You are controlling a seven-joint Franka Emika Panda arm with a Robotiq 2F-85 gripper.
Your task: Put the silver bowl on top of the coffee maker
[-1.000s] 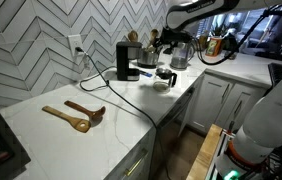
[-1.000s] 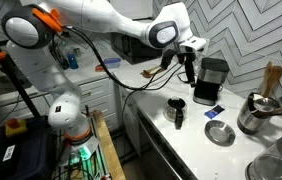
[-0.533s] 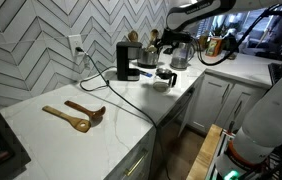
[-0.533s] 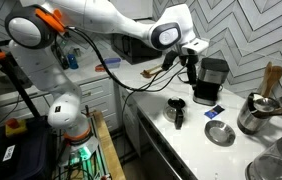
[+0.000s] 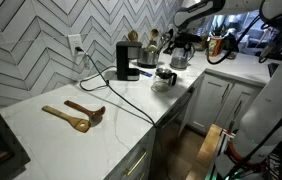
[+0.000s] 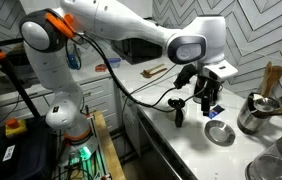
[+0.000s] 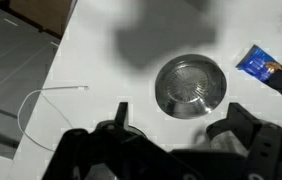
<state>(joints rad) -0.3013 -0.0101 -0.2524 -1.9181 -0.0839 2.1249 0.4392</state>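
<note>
The wrist view shows the gripper (image 7: 179, 112), its jaws spread open over the silver bowl (image 7: 190, 86), a blue packet (image 7: 267, 68) at the bowl's 2 o'clock. A white cable lies on the bench (image 7: 91, 60) toward 9 o'clock by the edge; an exterior view shows the coffee maker (image 5: 127, 61) by the wall.

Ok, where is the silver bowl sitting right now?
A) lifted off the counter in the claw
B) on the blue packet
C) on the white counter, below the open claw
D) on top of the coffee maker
C: the wrist view shows the silver bowl resting on the white counter beneath the open claw, which grips nothing, with the blue packet lying apart beside it.
</note>
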